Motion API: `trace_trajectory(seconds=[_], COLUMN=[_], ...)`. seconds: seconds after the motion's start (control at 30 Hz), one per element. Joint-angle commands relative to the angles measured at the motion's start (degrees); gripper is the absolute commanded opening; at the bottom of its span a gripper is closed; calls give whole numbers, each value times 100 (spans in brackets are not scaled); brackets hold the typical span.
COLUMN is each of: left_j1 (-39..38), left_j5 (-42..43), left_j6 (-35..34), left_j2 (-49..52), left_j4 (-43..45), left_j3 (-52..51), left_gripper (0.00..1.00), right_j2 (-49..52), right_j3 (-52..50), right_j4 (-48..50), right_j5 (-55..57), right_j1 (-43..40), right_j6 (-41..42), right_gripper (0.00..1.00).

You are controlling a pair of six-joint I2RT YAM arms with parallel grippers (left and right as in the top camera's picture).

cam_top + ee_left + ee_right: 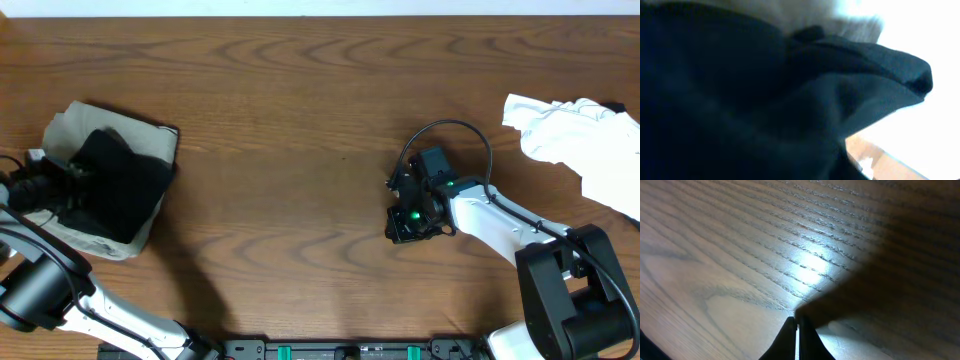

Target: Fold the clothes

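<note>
Overhead, the black garment lies bunched on the grey-beige garment at the left edge of the frame, with the paler cloth showing along its top and lower borders. The white garment is crumpled at the upper right edge and runs out of frame. Between the two, open wood of the tabletop stretches across the middle and the top.

The left arm rises from the lower left and bends so that the left hand sits against the left side of the black garment. The right arm reaches from the lower right toward the centre. Its right hand is over open wood, well apart from the white garment.

Only the right wrist view shows that hand's fingertips pressed together with nothing between them, pointing at glare-lit wood grain. The left wrist view is filled with blurred black folds, a pale strip at the top and a sliver of wood at the lower right. Its own fingers are hidden, and the left hand is partly open, but I cannot tell whether it grips the cloth.
</note>
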Motion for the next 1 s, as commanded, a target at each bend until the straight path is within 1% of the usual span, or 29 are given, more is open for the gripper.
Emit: trace_trajectory(seconds=[0.0,0.13,0.2,0.33,0.43,0.63,0.73,0.8,0.83,0.9,0.93,0.97], left_j1=[22,22,22,22,22,-85,-407,-719,-944,-1375,-1628,-1860], left_j5=[-470,-363,-361,-31,-107,-103,-107,-118,-157,-363,-476,-570], left_j6=[-22,-85,-136,-162,-28,-15,15,181,275,354,437,509], left_j2=[44,44,39,9,-181,-997,-1495,-1801,-1980,-2269,-2417,-2546], left_j4=[166,304,280,264,306,450,498,498,496,492,468,439], left_j3=[-492,-643,-640,-640,-625,-511,-509,-509,-509,-509,-509,-509], left_gripper=[41,48,50,56,63,70,72,72,73,76,76,76], right_j2=[50,50,50,50,48,-260,-671,-992,-1163,-1513,-1676,-1812], right_j3=[-57,-57,-57,-48,-7,138,271,345,376,420,424,426], right_j4=[-52,-81,-85,-83,-140,-188,-192,-192,-190,-177,-168,-164], right_j5=[293,293,293,289,249,299,428,455,463,466,463,463], right_j1=[-44,-44,-44,-44,-48,-111,-243,-352,-413,-551,-625,-688], right_j6=[-61,-61,-61,-59,-61,-59,-57,-59,-59,-61,-61,-61], right_gripper=[4,5,5,9,13,19,27,32,39,67,77,95])
